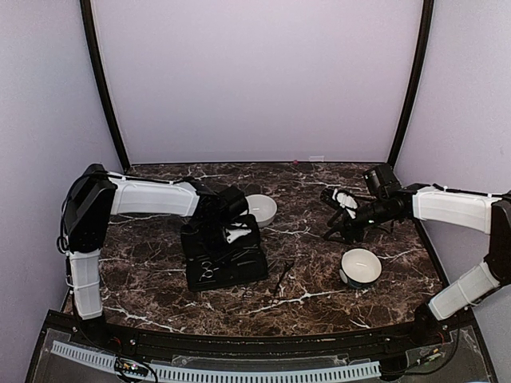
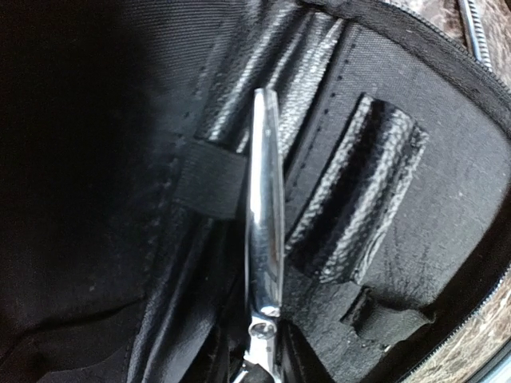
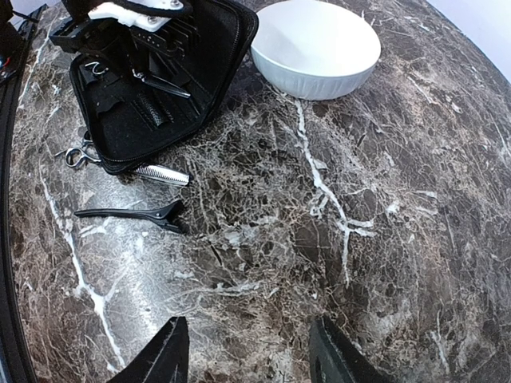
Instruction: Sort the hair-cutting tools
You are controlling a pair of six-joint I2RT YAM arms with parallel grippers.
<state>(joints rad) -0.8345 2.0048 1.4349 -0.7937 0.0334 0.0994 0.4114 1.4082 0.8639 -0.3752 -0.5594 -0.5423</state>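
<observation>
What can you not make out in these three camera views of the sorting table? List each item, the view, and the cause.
- Left gripper: open or shut unclear; too small from the top, cut by the right wrist view's top edge.
- Scissors: handles cut off by the left wrist view's bottom edge.
- Case: contents too small to count from the top.

Closed silver scissors (image 2: 263,231) are lying inside the case (image 2: 447,199), slim blades running straight up from the pivot screw. A slim black clip (image 3: 132,214) is lying flat on the marble (image 3: 359,199) beside a toothed blade (image 3: 162,174), seemingly poking out from under the case's edge.
</observation>
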